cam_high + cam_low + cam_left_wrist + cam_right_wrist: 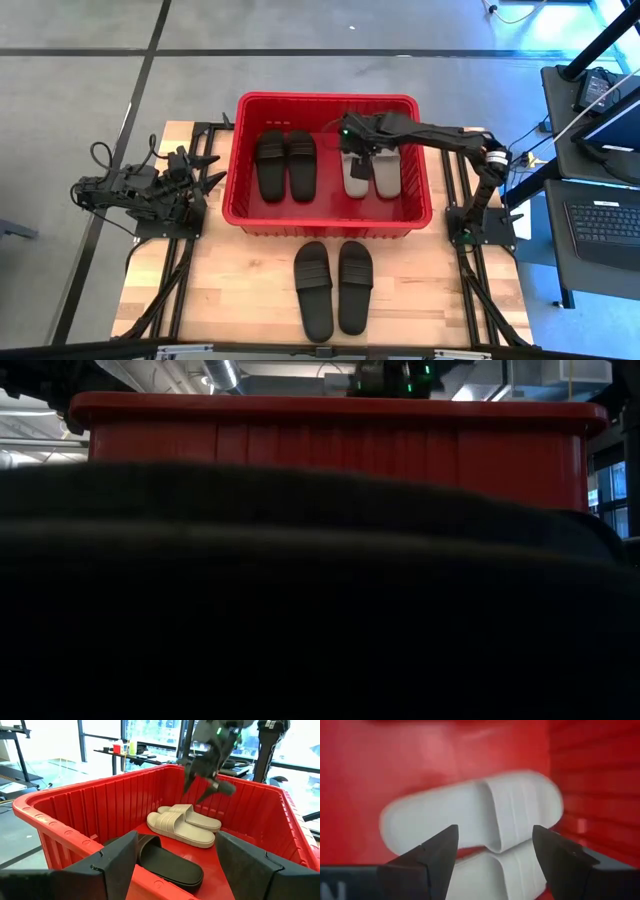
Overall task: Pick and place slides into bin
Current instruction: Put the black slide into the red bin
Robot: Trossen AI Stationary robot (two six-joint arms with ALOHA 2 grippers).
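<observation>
The red bin (425, 170) stands at the table's far middle. Two black slides (285, 165) lie side by side on its floor at the left, and two beige slides (372, 172) at the right. Two more black slides (333, 287) lie flat on the table in front of the bin. My right gripper (355, 140) hangs open over the beige slides' far ends, and the right wrist view (492, 850) shows a beige slide (475, 815) below its fingers, apart from them. My left gripper (215, 183) is open by the bin's left wall.
In the low view a black slide (300, 590) close to the camera hides most of the table; above it the bin's near wall (330, 450) shows. Bare wood lies left and right of the front pair. Desks with a laptop (605, 220) stand right of the table.
</observation>
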